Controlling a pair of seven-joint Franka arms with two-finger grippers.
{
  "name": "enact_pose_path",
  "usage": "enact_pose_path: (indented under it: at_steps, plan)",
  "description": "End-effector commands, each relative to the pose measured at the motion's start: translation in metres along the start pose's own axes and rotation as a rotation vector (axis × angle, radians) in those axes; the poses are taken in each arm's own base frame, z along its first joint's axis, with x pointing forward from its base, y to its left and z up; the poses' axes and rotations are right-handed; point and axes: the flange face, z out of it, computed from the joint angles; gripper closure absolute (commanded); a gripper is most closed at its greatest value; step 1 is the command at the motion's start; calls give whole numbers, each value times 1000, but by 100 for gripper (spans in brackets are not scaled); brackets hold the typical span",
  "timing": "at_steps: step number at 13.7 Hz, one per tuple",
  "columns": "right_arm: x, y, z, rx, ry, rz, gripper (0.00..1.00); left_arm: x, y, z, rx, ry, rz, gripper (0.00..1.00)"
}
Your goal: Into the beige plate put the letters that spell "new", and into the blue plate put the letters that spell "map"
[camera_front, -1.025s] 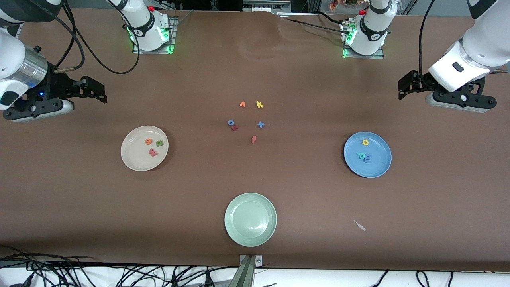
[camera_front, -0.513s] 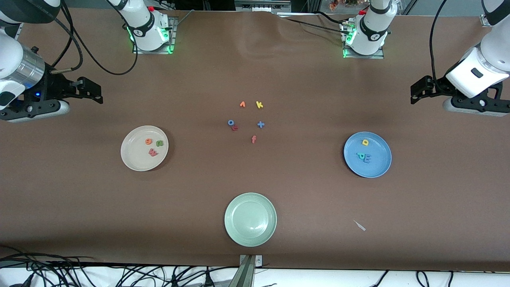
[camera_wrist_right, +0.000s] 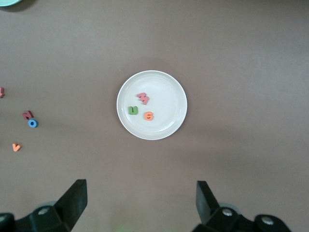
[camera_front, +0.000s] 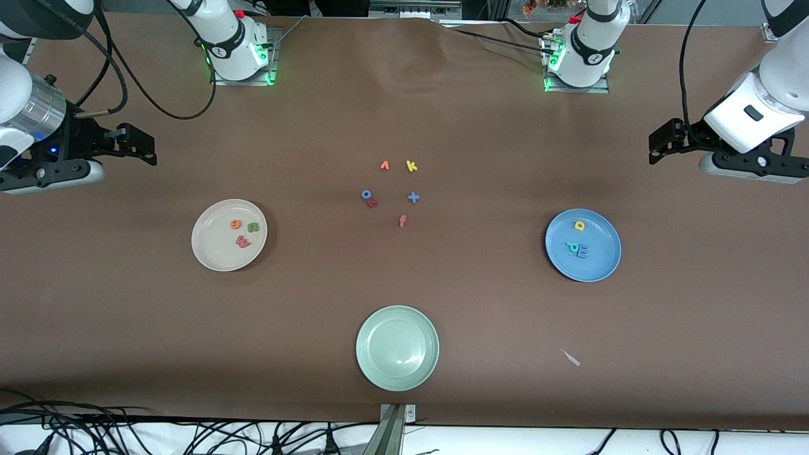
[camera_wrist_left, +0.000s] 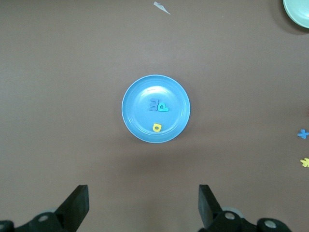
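With all six letters lying plated, both the left gripper [camera_front: 657, 142] and the right gripper [camera_front: 136, 142], wide open and empty, should simply hold high, clear of the blue plate [camera_front: 600, 265] and the beige plate [camera_front: 208, 253] below them.

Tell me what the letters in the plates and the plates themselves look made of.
Green n, orange e, yellow a: likely foam, matte, thick cut edges. Beige plate and blue plate: smooth, faintly glossy, plastic or glazed ceramic; I cannot tell which.

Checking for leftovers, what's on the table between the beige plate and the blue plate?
In the front view, loose letters lie between the beige plate and blue plate: orange "f", blue "o", a blue plus.
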Motion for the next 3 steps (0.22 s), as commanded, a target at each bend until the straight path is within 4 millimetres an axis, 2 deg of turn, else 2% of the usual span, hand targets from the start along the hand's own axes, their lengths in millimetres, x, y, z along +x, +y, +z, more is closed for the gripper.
enact_pose_path:
  at_steps: [1,3]
  plan:
    - [-1,2,-6,-16,-5,5,0,1,-1,-4,19,-10,17,0]
    - [-1,2,-6,-18,-5,6,0,1,1,-5,19,-7,21,0]
